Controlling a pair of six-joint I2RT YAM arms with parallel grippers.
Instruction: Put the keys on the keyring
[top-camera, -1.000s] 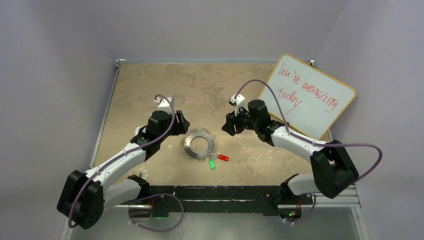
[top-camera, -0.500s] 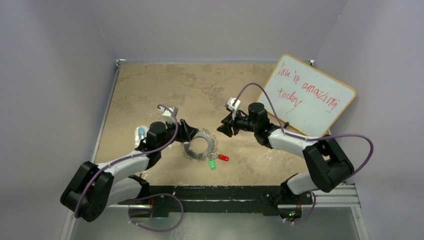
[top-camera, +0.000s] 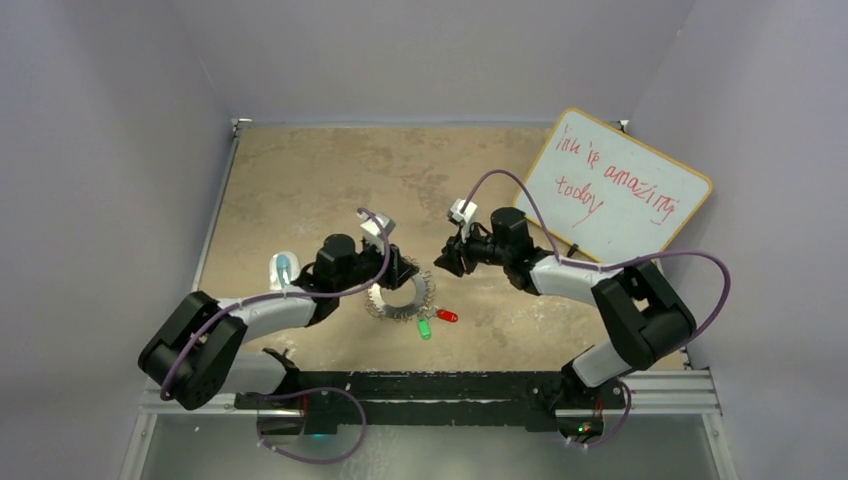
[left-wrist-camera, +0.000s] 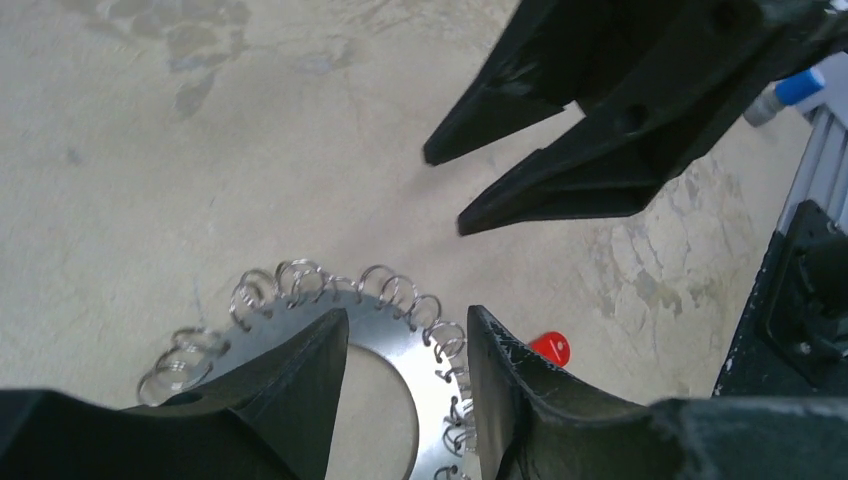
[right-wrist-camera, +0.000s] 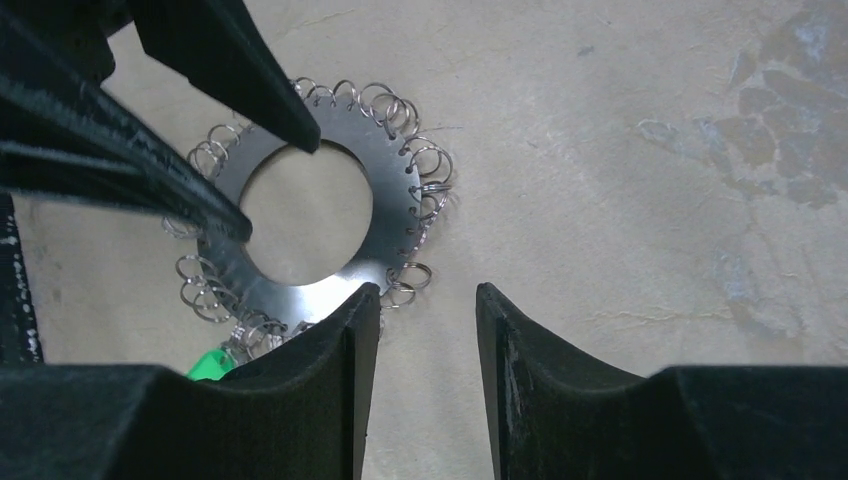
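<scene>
The keyring (top-camera: 404, 296) lies flat on the table, a silvery disc with a wide hole and a fringe of small wire loops. My left gripper (top-camera: 404, 271) hangs low over its far-left part, open, and its fingertips straddle the ring's band (left-wrist-camera: 398, 340). The right gripper (top-camera: 441, 262) is open just right of the ring, with only bare table between its fingers (right-wrist-camera: 352, 330). The keys lie at the ring's near-right edge: the green-headed one (top-camera: 424, 328) and the red-headed one (top-camera: 447, 316). The red head (left-wrist-camera: 551, 348) shows beside my left gripper's right finger, the green head (right-wrist-camera: 208, 364) beside my right gripper's left finger.
A whiteboard (top-camera: 620, 190) with red writing leans at the back right. A clear bluish object (top-camera: 283, 268) lies just behind the left forearm. The tan tabletop (top-camera: 300, 180) extends behind both arms, and the base rail (top-camera: 430, 385) runs along the near edge.
The left arm has swung right and down, bringing its gripper over the keyring. The right gripper has drifted slightly left toward the ring. Both jaws have narrowed a little.
</scene>
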